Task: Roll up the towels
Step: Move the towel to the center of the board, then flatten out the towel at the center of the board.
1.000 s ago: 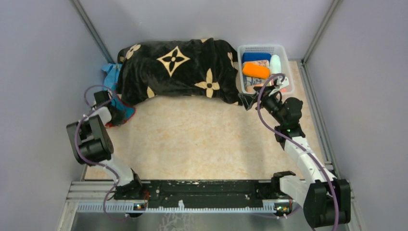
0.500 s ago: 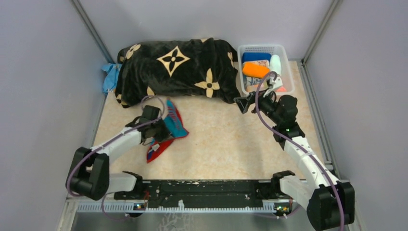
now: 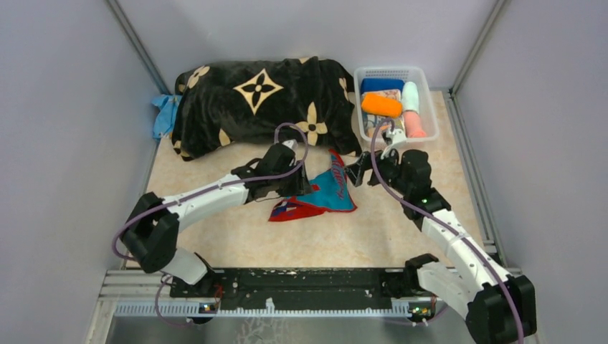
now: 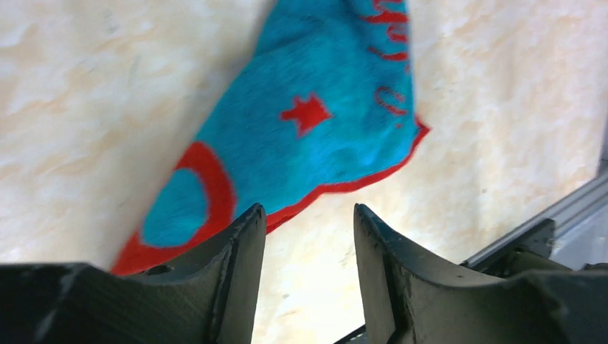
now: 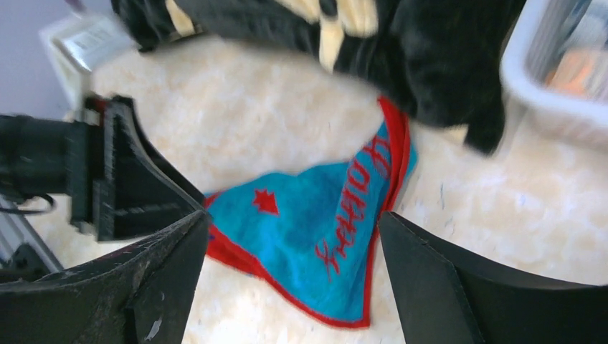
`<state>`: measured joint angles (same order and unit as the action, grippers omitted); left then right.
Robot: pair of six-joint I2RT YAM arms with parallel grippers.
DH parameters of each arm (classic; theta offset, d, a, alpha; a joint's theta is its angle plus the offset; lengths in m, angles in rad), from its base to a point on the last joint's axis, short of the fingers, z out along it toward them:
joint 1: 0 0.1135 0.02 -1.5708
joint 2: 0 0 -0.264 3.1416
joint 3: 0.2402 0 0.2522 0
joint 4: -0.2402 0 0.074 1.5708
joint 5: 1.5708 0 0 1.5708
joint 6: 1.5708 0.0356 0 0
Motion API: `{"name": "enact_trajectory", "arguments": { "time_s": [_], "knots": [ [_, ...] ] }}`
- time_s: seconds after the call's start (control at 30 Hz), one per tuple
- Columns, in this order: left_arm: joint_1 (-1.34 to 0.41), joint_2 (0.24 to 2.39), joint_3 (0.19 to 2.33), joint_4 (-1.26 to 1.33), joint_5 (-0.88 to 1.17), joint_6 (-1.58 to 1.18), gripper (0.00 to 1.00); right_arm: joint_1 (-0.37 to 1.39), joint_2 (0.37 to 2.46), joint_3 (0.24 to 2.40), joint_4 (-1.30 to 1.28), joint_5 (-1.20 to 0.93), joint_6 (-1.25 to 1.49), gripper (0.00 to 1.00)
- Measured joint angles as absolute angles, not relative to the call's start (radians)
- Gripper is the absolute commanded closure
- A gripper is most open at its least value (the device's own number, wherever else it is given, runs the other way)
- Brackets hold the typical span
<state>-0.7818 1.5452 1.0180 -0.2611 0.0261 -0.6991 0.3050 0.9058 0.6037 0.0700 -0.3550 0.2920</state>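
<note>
Across the cream marbled tabletop (image 3: pixel 236 229), closed in by pale grey-lilac walls (image 3: pixel 64 107), a big black plush blanket with cream flower motifs (image 3: pixel 265 107) lies heaped along the far side. A clear white plastic basket (image 3: pixel 391 70) stands just beside its right end.

The left arm (image 3: pixel 208 197) stretches low and diagonally toward the middle of the table. The right arm (image 3: pixel 444 229) reaches forward and bends inward, so both wrists meet near the centre. The left gripper (image 3: pixel 300 188) has its fingers a little apart, with the towel's red edge and bare tabletop showing in the gap. The right gripper (image 5: pixel 292 218) is spread wide and holds nothing.

Between the two grippers lies the red-and-turquoise patterned towel (image 3: pixel 326 193), unrolled and rumpled into a rough triangle. It is turquoise with a red border, a red star, a red ring and red lettering. Its far corner reaches the blanket's near edge. A light blue towel (image 3: pixel 163 115) pokes out at the blanket's left end, and an orange rolled towel (image 3: pixel 381 105) sits in the basket.
</note>
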Motion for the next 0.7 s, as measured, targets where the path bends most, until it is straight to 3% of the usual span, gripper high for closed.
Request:
{"name": "enact_trajectory", "arguments": {
  "time_s": [0.27,0.4,0.7],
  "knots": [
    [-0.773,1.318,0.813,-0.328,-0.054,-0.625,0.3,0.425,1.005,0.563,-0.04,-0.261,0.308,0.19],
    [-0.773,1.25,0.752,-0.384,-0.091,-0.624,0.27,0.437,1.075,0.563,-0.096,-0.177,0.324,0.31],
    [-0.772,1.205,0.696,-0.484,-0.154,-0.627,0.23,0.532,1.27,0.565,-0.226,-0.014,0.362,0.45]
  ]
}}
